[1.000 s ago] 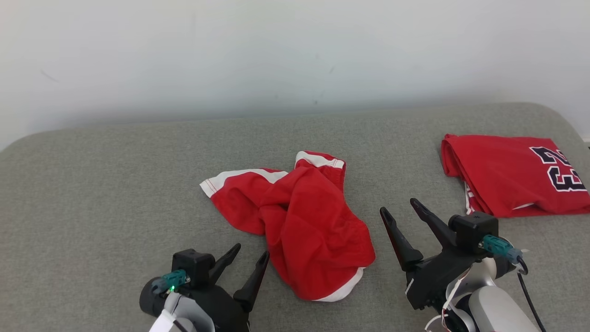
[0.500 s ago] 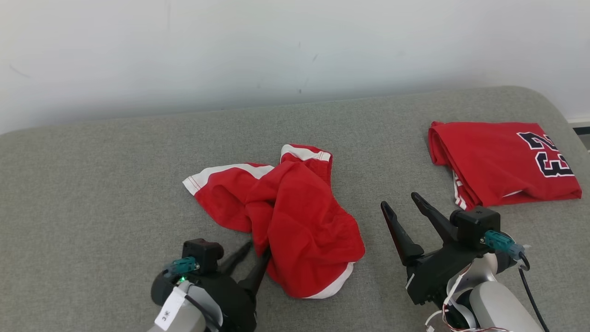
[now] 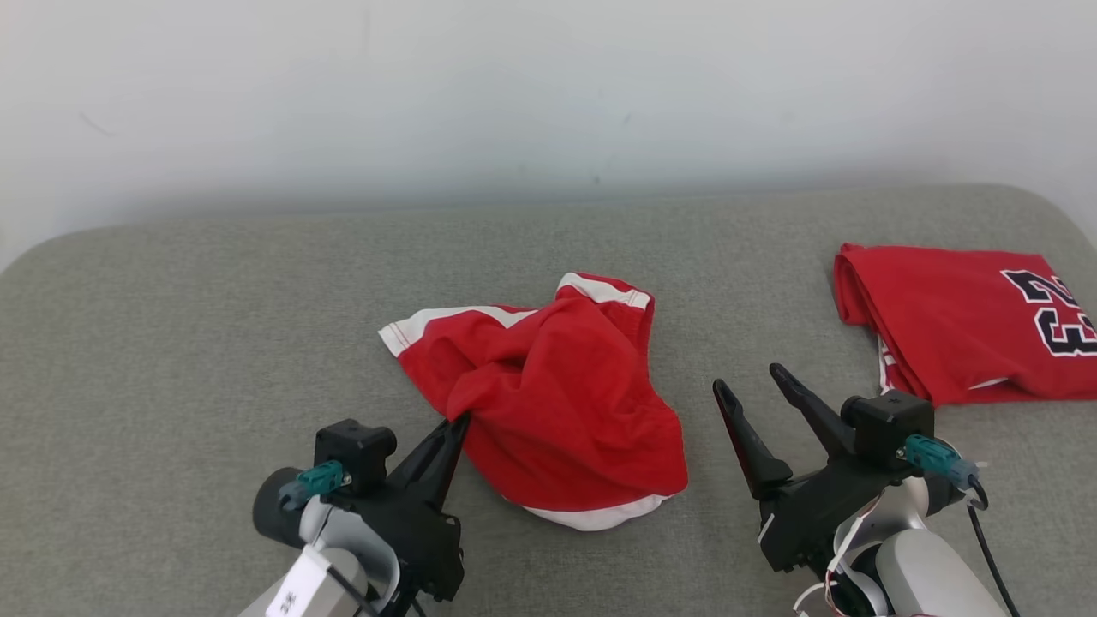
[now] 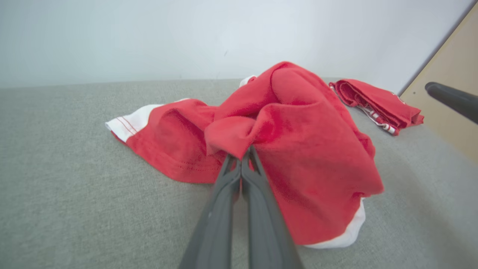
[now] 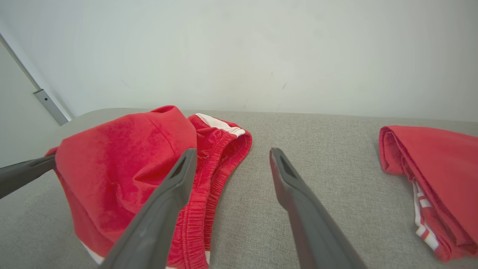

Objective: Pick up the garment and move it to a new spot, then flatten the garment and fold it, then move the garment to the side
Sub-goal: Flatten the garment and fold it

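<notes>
Crumpled red shorts (image 3: 566, 403) on the grey cushion (image 3: 171, 343), one fold pinched in the closed left fingers (image 4: 231, 179), bulk heaped ahead and right of their tips, long axis far-left to near-right. Right fingers (image 3: 744, 435) spread, empty, just beside; folded jersey (image 3: 943, 334) beyond.

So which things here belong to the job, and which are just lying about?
Job:
crumpled red shorts
left gripper, shut on a fold of them
right gripper, open, to their right

Lying about:
folded red jersey at the far right, on the same grey cushion
</notes>
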Robot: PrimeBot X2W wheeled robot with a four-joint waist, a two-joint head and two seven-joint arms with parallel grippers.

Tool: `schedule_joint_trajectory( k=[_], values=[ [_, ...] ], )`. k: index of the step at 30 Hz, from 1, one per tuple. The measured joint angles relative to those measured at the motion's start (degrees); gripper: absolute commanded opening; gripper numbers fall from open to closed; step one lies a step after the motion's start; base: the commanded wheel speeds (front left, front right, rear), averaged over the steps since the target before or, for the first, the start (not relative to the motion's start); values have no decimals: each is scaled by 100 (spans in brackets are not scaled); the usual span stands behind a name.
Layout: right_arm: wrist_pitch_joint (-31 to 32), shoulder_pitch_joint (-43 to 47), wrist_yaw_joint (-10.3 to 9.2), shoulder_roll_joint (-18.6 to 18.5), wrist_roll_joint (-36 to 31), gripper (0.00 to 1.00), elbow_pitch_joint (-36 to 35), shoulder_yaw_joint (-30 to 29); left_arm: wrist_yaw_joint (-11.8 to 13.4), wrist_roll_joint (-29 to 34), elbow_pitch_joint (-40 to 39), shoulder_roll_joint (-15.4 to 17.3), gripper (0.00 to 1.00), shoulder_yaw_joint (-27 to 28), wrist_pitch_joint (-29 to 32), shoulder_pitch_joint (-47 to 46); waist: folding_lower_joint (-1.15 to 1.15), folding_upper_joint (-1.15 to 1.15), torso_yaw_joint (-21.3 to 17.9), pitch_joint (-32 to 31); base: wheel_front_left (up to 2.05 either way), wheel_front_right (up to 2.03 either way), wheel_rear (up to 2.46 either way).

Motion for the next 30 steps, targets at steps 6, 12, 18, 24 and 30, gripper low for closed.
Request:
schedule_joint_trajectory(
  k=[6, 12, 18, 24, 30],
  values=[
    [-1, 67, 0, 13, 1, 100, 24, 15, 595, 258, -1215, 470, 0, -112, 318, 274, -1, 0, 148, -135, 0, 0, 0],
    [-16, 121, 0, 20, 3, 100, 43, -11, 1224, 483, -2758, 1050, 0, -269, 980, 600, -1, 0, 269, -216, 0, 0, 0],
    [-19, 113, 0, 32, 16, 100, 60, 25, 1432, 408, -3459, 1352, 0, -349, 1413, 916, -1, 0, 319, -211, 0, 0, 0],
    [-20, 76, 0, 26, 52, 100, 109, 89, 1254, 77, -3144, 1333, 0, -342, 1366, 1163, -1, 0, 274, -204, 0, 0, 0],
    [-19, 50, 0, -7, 65, 100, 118, 108, 882, -231, -2362, 1042, 0, -267, 989, 1227, -1, 0, 209, -193, 0, 0, 0]
  ],
)
